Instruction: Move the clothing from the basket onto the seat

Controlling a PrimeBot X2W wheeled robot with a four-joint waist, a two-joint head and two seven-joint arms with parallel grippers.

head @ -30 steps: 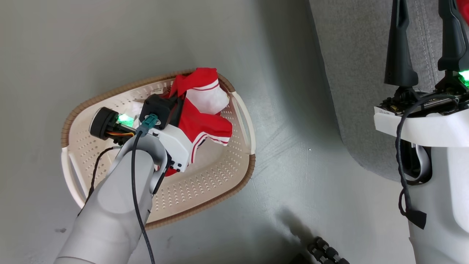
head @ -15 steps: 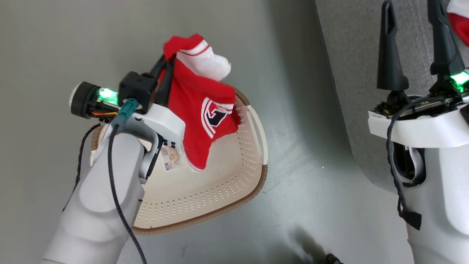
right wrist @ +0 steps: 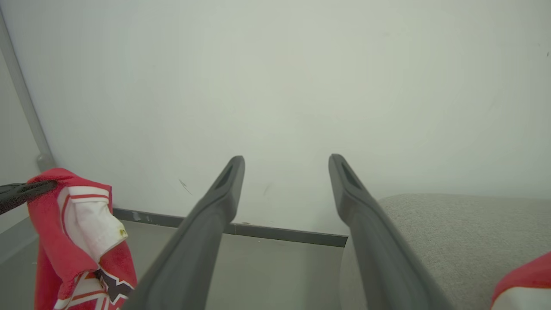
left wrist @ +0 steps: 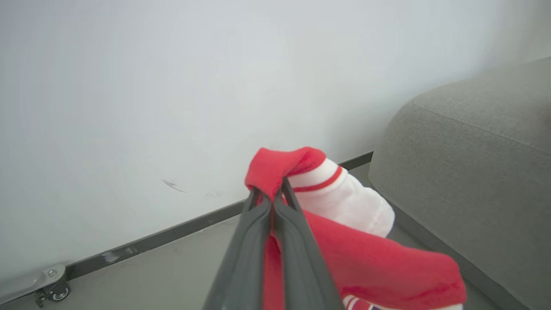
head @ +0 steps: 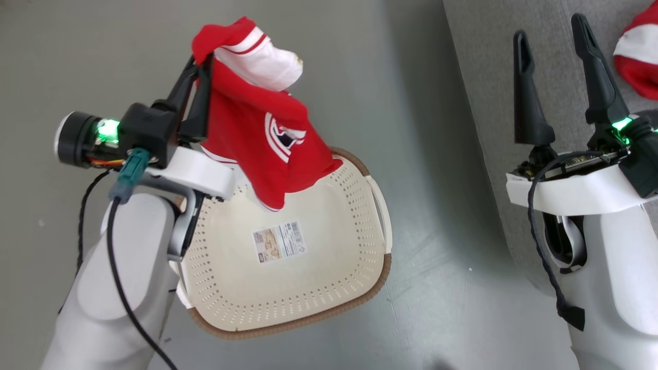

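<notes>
My left gripper [head: 201, 60] is shut on a red and white garment [head: 262, 133], which hangs from its tips above the far left of the cream basket [head: 360, 288]. The left wrist view has the same garment [left wrist: 335, 241] pinched between the fingers [left wrist: 275, 228]. The basket's floor carries nothing but a label. A second red and white garment [head: 637, 56] lies on the grey seat [head: 483, 77] at the upper right. My right gripper [head: 552, 36] stands open over the seat's edge, nothing between its fingers [right wrist: 206, 232].
Grey floor surrounds the basket. A pale wall with a dark baseboard [right wrist: 275, 232] stands behind it in both wrist views. A small caster [left wrist: 51, 290] sits by the wall at the lower left of the left wrist view.
My left gripper has lifted the garment up out of the basket, uncovering the label on the basket's floor. The head camera has shifted, bringing more of the second garment on the seat into view.
</notes>
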